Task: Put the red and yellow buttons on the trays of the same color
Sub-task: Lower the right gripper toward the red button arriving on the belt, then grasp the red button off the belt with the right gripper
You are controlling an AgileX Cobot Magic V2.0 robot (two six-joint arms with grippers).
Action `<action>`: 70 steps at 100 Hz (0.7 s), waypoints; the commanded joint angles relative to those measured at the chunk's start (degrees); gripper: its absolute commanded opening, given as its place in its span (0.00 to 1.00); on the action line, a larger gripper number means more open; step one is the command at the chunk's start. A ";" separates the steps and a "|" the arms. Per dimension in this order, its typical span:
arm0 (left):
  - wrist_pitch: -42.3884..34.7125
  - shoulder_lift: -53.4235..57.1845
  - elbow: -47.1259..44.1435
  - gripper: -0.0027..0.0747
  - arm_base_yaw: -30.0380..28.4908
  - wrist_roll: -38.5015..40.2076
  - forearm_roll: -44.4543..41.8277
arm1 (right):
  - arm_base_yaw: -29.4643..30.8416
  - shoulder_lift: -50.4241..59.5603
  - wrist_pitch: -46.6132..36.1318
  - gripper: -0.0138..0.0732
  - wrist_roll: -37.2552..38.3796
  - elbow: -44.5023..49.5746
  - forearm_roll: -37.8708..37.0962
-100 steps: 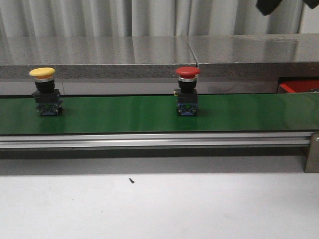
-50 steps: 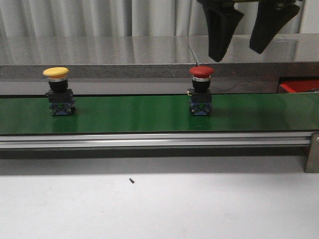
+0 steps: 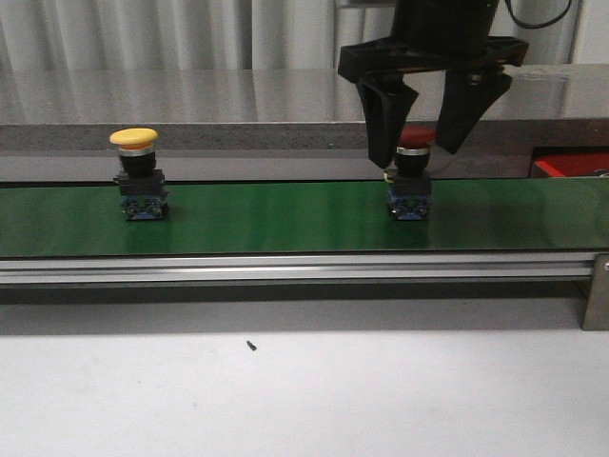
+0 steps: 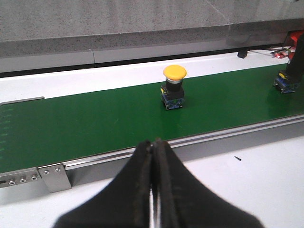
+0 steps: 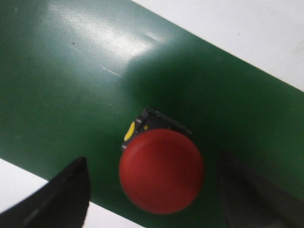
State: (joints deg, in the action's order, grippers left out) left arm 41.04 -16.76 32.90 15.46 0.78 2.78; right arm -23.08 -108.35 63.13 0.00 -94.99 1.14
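Note:
The red button (image 3: 409,201) stands upright on the green belt (image 3: 266,217), right of centre. My right gripper (image 3: 412,155) is open, one finger on each side of its cap, and neither pad touches it. From the right wrist, the red cap (image 5: 161,170) sits between the two dark fingers (image 5: 66,194). The yellow button (image 3: 135,176) stands on the belt at the left, alone. In the left wrist view my left gripper (image 4: 154,142) is shut and empty above the white table, short of the yellow button (image 4: 174,85). A corner of the red tray (image 3: 571,165) shows at the far right; no yellow tray shows.
A grey stone-like shelf (image 3: 190,105) runs behind the belt. An aluminium rail (image 3: 285,268) edges the belt's front, with a metal bracket (image 3: 597,290) at its right end. The white table (image 3: 304,390) lies in front, bearing a small dark speck (image 3: 250,346).
Both buttons have travelled right along the belt. My right gripper has come down from above, open, and now straddles the red button's cap.

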 commanded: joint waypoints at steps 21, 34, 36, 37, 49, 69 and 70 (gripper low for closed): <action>-3.94 -0.47 1.40 0.01 0.37 0.59 0.67 | 0.06 2.34 -4.80 0.42 -0.54 -1.93 0.46; -3.94 -0.47 1.40 0.01 0.37 0.59 0.67 | 0.18 2.99 -4.62 0.42 -0.48 -1.93 0.41; -3.94 -0.47 1.40 0.01 0.37 0.59 0.67 | 0.18 3.30 -4.63 0.42 -0.39 -1.93 0.41; -3.94 -0.47 1.40 0.01 0.37 0.59 0.67 | 0.18 3.53 -4.63 0.42 -0.32 -1.93 0.41; -3.94 -0.47 1.40 0.01 0.37 0.59 0.67 | 1.63 6.53 -4.70 0.42 0.63 -1.82 0.41; -3.94 -0.47 1.40 0.01 0.37 0.59 0.67 | 8.27 11.71 -1.77 0.42 0.63 -1.82 0.41; -3.94 -0.47 1.40 0.01 0.37 0.59 0.67 | 8.57 12.04 -1.66 0.42 0.63 -1.82 0.41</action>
State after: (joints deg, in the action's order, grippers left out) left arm 41.04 -16.76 32.90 15.46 0.78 2.82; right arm -17.67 -101.44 61.56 0.55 -94.99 1.93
